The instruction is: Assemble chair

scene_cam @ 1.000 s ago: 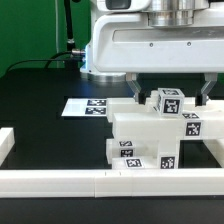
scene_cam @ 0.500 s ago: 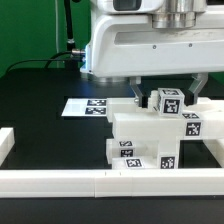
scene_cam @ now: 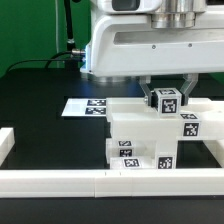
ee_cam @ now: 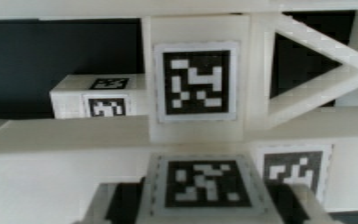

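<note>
The partly joined chair (scene_cam: 140, 135) is a stack of white blocky parts with black-and-white tags, standing near the front of the black table. A square white leg (scene_cam: 168, 101) with a tag on its end sticks up from the top of the stack. My gripper (scene_cam: 168, 93) hangs straight over it, shut on the leg with one finger on each side. In the wrist view the same leg (ee_cam: 201, 85) runs away from my gripper (ee_cam: 197, 203), dark fingers (ee_cam: 133, 203) press its sides, and an X-braced frame (ee_cam: 311, 70) lies beside it.
The marker board (scene_cam: 84, 106) lies flat on the table at the exterior view's left of the chair. A long low white border rail (scene_cam: 60, 181) runs along the front edge, with a short piece (scene_cam: 5, 141) turning back at the left. A small tagged block (ee_cam: 94, 98) shows beyond the leg.
The jaws, wide open a second ago on either side of the leg, have closed in on it. The arm has stayed in place, but the chair parts have shifted slightly to the exterior view's left.
</note>
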Controlling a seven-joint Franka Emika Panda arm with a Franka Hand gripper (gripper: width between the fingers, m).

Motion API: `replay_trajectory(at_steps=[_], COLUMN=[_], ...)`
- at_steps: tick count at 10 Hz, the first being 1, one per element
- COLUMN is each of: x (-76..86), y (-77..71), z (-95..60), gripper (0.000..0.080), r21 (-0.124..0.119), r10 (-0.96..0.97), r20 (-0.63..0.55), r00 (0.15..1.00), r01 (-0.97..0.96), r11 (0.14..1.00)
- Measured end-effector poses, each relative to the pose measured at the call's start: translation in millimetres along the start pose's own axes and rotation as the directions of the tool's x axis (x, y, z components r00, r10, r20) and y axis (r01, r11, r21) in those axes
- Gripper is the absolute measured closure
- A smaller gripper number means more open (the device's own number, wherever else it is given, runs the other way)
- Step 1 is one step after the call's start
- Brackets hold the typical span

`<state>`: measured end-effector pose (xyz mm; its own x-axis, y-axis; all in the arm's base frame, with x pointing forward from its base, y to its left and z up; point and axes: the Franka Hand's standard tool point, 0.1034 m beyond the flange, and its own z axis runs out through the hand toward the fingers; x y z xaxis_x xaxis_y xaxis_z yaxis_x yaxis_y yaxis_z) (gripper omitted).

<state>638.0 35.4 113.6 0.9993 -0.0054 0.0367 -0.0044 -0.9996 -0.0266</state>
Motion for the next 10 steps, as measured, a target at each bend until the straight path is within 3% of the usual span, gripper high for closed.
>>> replay_trajectory(at_steps=[3, 5, 10], x=[0.6, 2.2, 2.5], y=[-0.7, -1.1, -2.9], z=[0.6, 0.8, 0.7], gripper=[0.0533, 0.0531, 0.0531], r21=[0.013, 0.045, 0.058], r10=[0.317, 0.523, 0.781], r20=[-0.007, -0.011, 0.011], r00=[0.949, 0.852, 0.625], r01=[-0.317, -0.522, -0.780], r11=[0.948, 0.852, 0.623])
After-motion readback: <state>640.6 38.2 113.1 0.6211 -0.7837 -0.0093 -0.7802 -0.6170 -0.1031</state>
